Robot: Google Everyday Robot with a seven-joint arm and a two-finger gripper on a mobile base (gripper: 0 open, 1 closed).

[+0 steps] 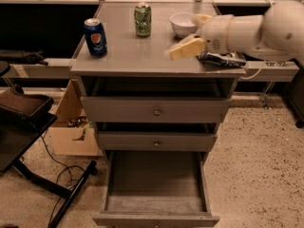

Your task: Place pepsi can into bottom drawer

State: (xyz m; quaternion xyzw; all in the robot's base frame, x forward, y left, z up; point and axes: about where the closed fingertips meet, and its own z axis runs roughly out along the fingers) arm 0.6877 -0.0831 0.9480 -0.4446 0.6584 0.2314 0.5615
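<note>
A: Pepsi can (pixel 95 37), small, dark-blue, silver-topped, with the round red-white-blue logo: where?

B: Sweeping from the far left. Black padded stand (pixel 23 109) on the speckled floor (pixel 256 165), then an open brown cardboard box (pixel 66 136) on the same floor. Holds some small dark bits, too small to tell apart. Then the can itself: upright on the flat grey cabinet top (pixel 137 56), near the left front corner, touching nothing.

A: Next along?

B: Green soda can (pixel 142 19), upright, further back and apart from the blue one. Right of that, a small round white bowl (pixel 182 23). Cannot tell what lies inside.

A: And the gripper?

B: Tan two-finger gripper (pixel 185 36) on the thick white arm (pixel 256 30), stretched in from the right. Hovers over the right half of the top, just beside the bowl. Fingers (pixel 187 48) spread apart, pinching nothing. Well apart from the pepsi can. Under the arm, a dark flat packet (pixel 221 59) lying near the right edge.

A: Drawers?

B: Shallow grey top drawer (pixel 154 109), pulled partly out, small round knob at the middle. Shallow grey middle drawer (pixel 154 140), likewise partly open. Deep grey bottom drawer (pixel 154 189), pulled well out toward the camera, bare grey floor and side walls showing.
</note>
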